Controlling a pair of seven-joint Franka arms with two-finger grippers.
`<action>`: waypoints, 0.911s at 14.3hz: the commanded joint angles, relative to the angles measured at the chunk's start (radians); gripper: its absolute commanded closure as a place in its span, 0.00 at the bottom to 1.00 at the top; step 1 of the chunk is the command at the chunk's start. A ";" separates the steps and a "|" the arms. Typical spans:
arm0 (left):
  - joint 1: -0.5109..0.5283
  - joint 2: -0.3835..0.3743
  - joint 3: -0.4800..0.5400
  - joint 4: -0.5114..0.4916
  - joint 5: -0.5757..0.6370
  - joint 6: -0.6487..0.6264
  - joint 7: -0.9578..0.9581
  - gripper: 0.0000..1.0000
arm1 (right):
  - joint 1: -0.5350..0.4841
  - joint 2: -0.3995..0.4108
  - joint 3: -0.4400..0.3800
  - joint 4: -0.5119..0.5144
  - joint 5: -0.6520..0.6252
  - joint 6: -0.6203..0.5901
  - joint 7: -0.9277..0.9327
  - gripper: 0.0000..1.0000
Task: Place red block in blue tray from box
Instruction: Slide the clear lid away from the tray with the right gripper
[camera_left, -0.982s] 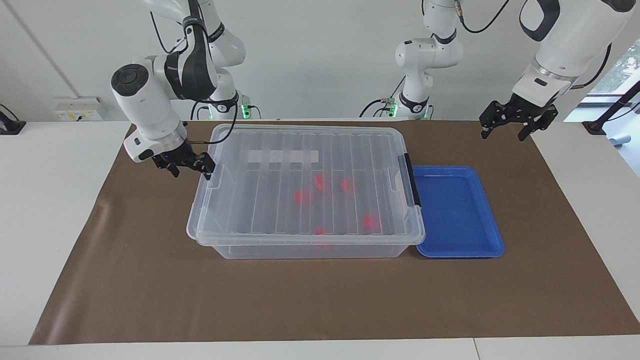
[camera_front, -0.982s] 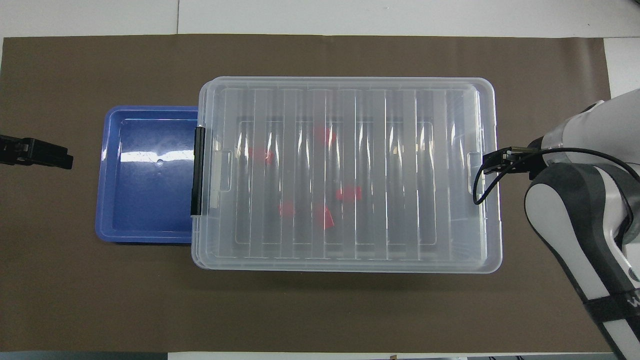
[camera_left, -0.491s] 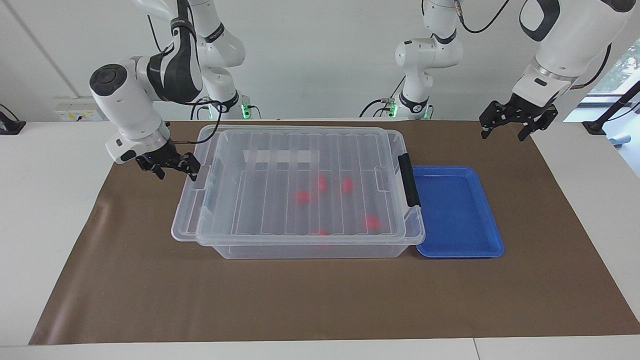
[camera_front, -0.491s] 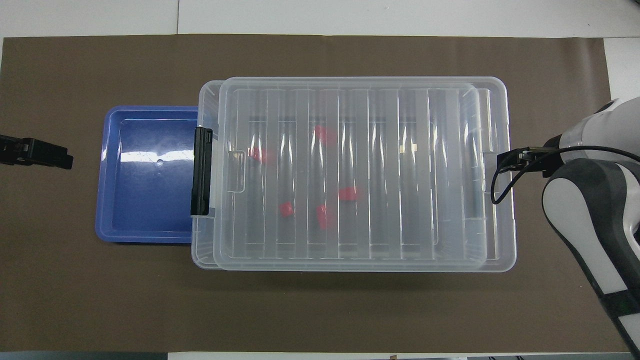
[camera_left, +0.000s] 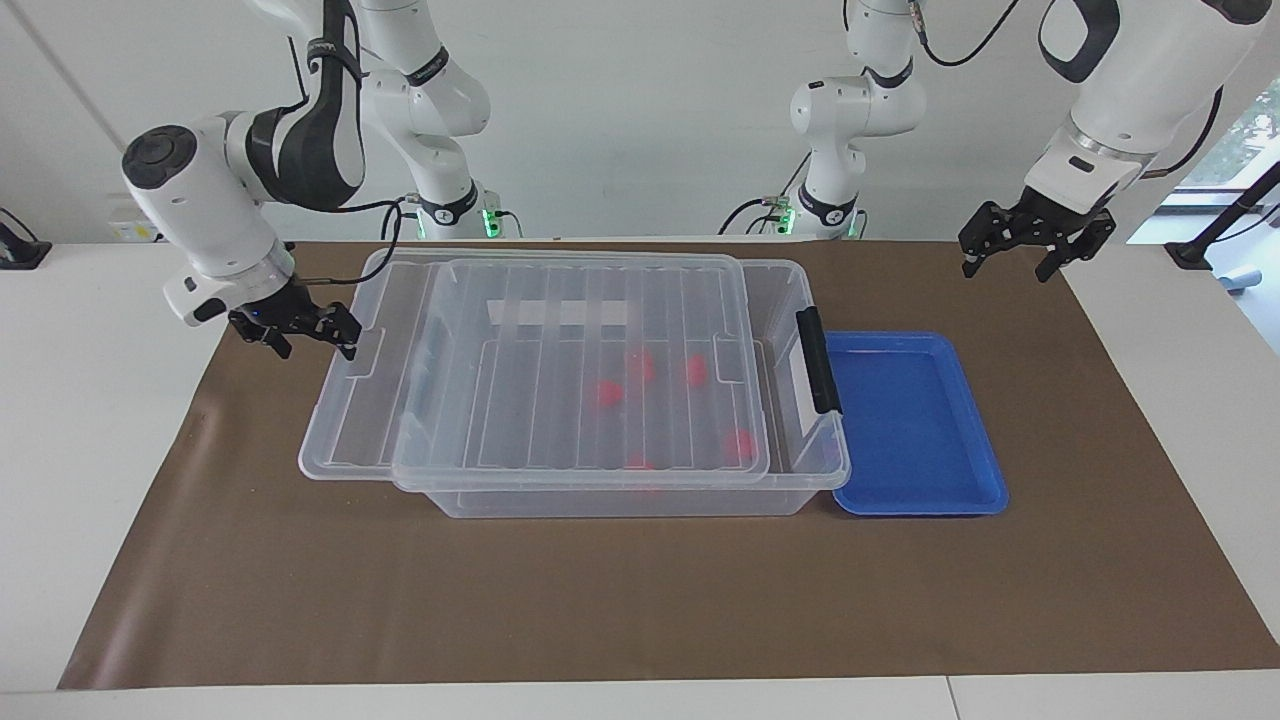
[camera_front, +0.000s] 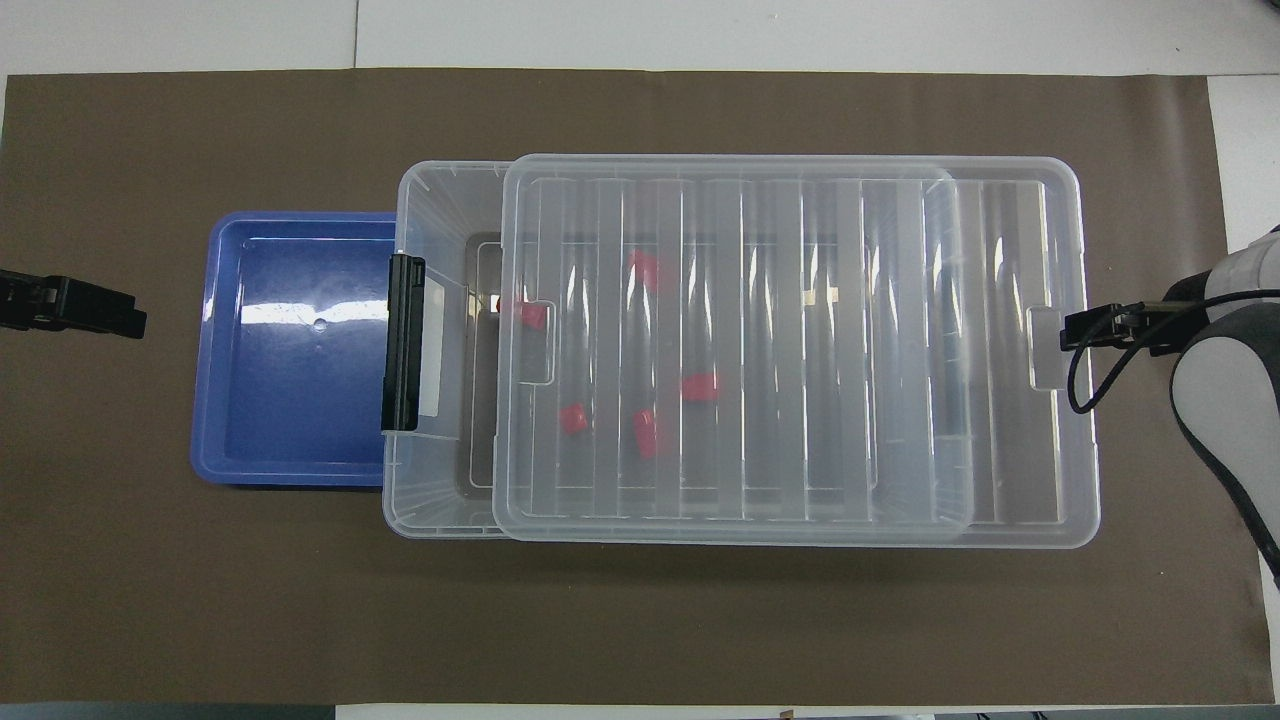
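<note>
1. My right gripper (camera_left: 305, 332) is open at the lid's edge toward the right arm's end of the worktop.
2. The lid sits offset on the box (camera_left: 800, 470), overhanging that end.
3. The red blocks lie inside the box, mid-worktop.
4. The blue tray (camera_left: 915, 420) touches the box's latch end.
5. My left gripper (camera_left: 1035, 240) waits with fingers apart over the worktop's end by its base.

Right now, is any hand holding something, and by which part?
No, the right hand is open at the lid's edge tab at the right arm's end. The left hand holds nothing.
</note>
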 joint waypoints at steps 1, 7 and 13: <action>-0.003 -0.026 -0.001 -0.028 0.019 0.010 0.011 0.00 | -0.044 -0.019 0.007 -0.021 0.003 0.021 -0.057 0.00; -0.051 -0.027 -0.007 -0.030 0.019 0.013 -0.099 0.00 | -0.090 -0.014 0.006 -0.015 -0.006 0.023 -0.119 0.00; -0.257 -0.033 -0.007 -0.114 0.019 0.112 -0.485 0.00 | -0.119 -0.011 0.004 -0.005 -0.021 0.023 -0.177 0.00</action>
